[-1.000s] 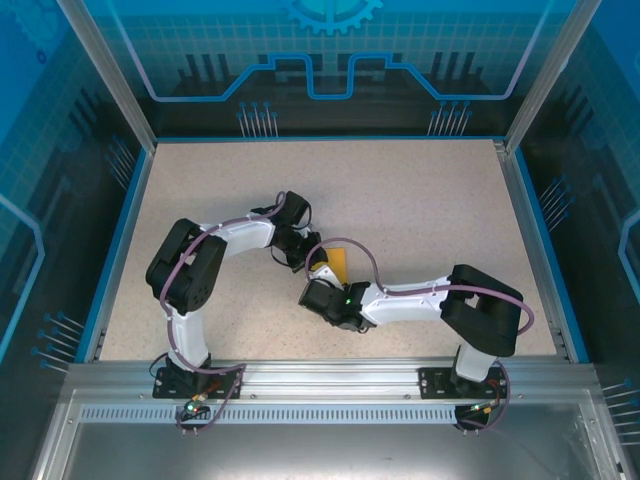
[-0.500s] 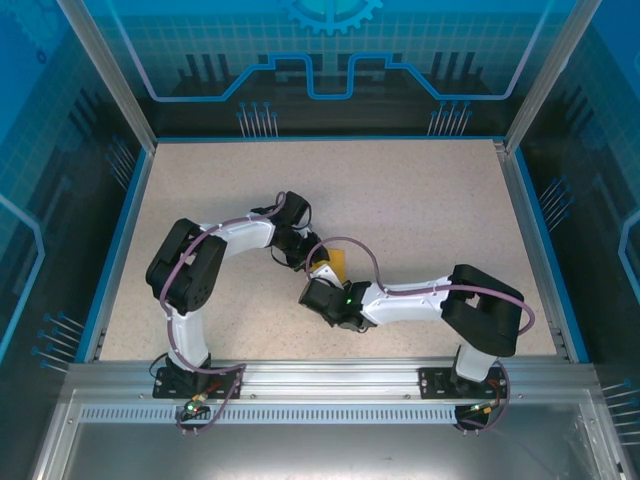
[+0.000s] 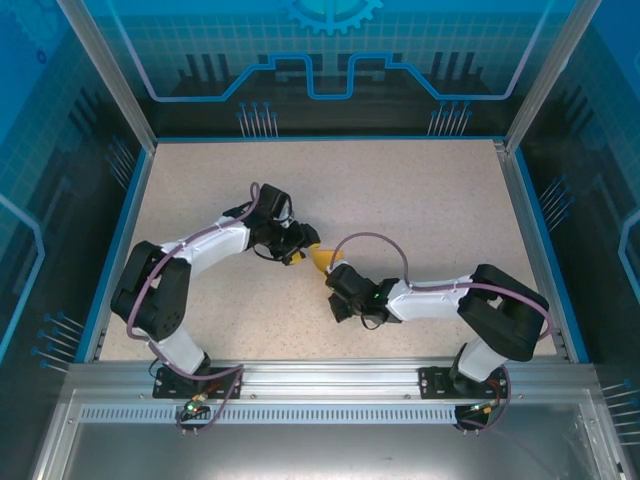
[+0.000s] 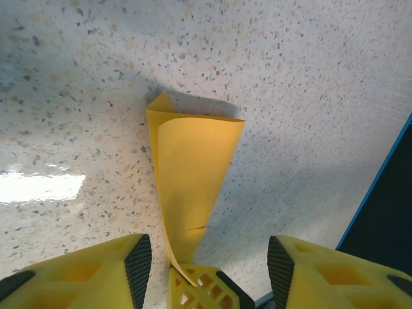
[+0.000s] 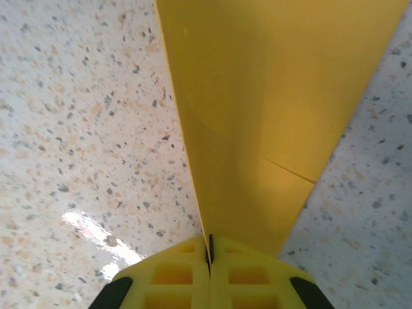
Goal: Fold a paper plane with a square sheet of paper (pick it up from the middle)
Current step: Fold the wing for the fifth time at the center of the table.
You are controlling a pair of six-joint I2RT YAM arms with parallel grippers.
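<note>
Speckled beige table [image 3: 420,200] lay below. My right fingers [image 5: 170,273] were pressed together, pinching the narrow end of the thin orange-yellow sheet of paper [image 5: 270,96], curled and tapering; my left fingers [image 4: 322,270] stood spread wide, flanking it.

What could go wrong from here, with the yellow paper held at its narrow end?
1. The right gripper is shut on only the narrow end of the paper. The wide end is free, so the paper may slip or tear if pulled.
2. The left gripper is open, with a finger on each side of the right gripper. Closing there might pinch that gripper rather than the paper.
3. The layers curl apart at the wide end, so the fold may open.
</note>
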